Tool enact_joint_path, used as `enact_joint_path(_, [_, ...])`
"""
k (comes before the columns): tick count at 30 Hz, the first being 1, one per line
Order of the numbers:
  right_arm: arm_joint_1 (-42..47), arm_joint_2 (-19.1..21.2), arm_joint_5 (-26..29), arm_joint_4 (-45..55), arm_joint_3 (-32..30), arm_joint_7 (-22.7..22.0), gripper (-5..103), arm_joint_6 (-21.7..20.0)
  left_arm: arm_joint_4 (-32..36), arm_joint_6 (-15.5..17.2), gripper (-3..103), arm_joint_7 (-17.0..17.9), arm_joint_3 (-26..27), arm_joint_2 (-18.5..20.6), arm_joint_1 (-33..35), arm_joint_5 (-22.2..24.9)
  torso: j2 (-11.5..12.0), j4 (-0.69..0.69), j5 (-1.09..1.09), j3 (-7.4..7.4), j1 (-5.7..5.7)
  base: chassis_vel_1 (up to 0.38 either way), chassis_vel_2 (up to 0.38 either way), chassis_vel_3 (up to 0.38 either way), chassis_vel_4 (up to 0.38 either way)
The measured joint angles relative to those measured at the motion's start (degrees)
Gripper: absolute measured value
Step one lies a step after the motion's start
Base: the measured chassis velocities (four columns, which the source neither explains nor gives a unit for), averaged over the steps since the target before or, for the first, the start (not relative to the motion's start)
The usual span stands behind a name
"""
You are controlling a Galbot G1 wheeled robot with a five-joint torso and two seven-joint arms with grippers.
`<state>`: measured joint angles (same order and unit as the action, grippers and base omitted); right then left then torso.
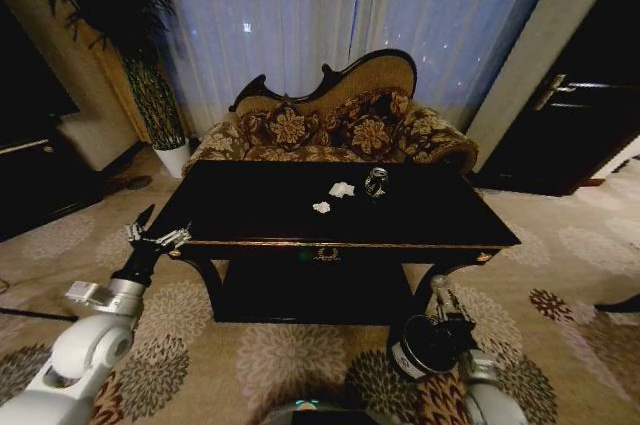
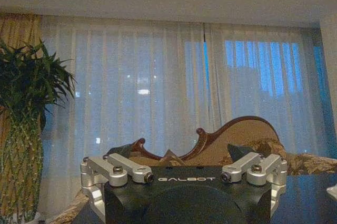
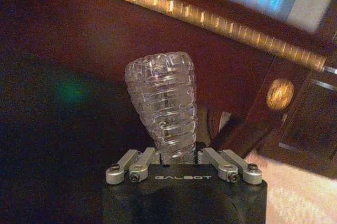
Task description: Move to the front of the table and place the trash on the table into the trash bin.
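Right gripper (image 3: 176, 156) fingers grasp the clear plastic bottle (image 3: 164, 109), long axis pointing away from the wrist, low over the trash bin (image 1: 425, 347) near the bench (image 1: 330, 207) front; left gripper (image 1: 155, 237) released, idle

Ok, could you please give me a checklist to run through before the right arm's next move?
1. Right gripper shut on the bottle: ok.
2. Bottle lined up over the trash bin: cannot tell.
3. Left gripper open and free, by the left corner of the table: ok.
4. Table cleared of trash: not ok; the paper lumps and the wrapper lie on it.
5. Robot squarely in front of the table: ok.
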<state>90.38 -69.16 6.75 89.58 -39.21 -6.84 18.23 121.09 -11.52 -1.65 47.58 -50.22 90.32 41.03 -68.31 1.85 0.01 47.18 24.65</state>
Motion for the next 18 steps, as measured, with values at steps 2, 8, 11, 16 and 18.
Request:
enact_joint_path(2, [-1.24, -0.09, 0.42, -1.90, 0.30, 0.21, 26, 0.31, -0.16, 0.00, 100, 0.01, -0.11, 0.38, -0.35, 0.00, 0.00, 0.01, 0.01, 0.00, 0.00, 0.000, 0.000, 0.000, 0.000])
enact_joint_path(8, [-5.83, -0.30, 2.75, -9.00, 1.03, 1.10, 26, 0.66, -0.63, 0.27, 100, 0.17, -0.45, 2.20, -1.53, 0.74, 0.00, 0.00, -0.01, 0.00, 0.01, 0.000, 0.000, 0.000, 0.000])
enact_joint_path(11, [-7.87, -0.36, 3.08, -12.82, 1.58, 1.58, 26, 1.22, -0.97, 0.38, 100, 0.26, -0.74, 2.61, -1.73, 1.01, 0.00, 0.01, -0.01, 0.00, 0.01, 0.000, 0.000, 0.000, 0.000])
enact_joint_path(16, [-11.79, -0.73, 3.02, -21.10, 2.24, 2.47, 26, 2.65, -1.25, 0.59, 100, 0.60, -1.75, 2.27, -2.23, 1.02, 0.00, 0.00, -0.01, 0.00, 0.01, 0.000, 0.000, 0.000, 0.000])
enact_joint_path(18, [-13.29, -0.71, 3.31, -23.97, 2.51, 2.86, 26, 3.09, -1.37, 0.63, 100, 0.63, -2.18, 2.33, -2.51, 1.01, 0.00, 0.00, -0.01, 0.01, 0.01, 0.000, 0.000, 0.000, 0.000])
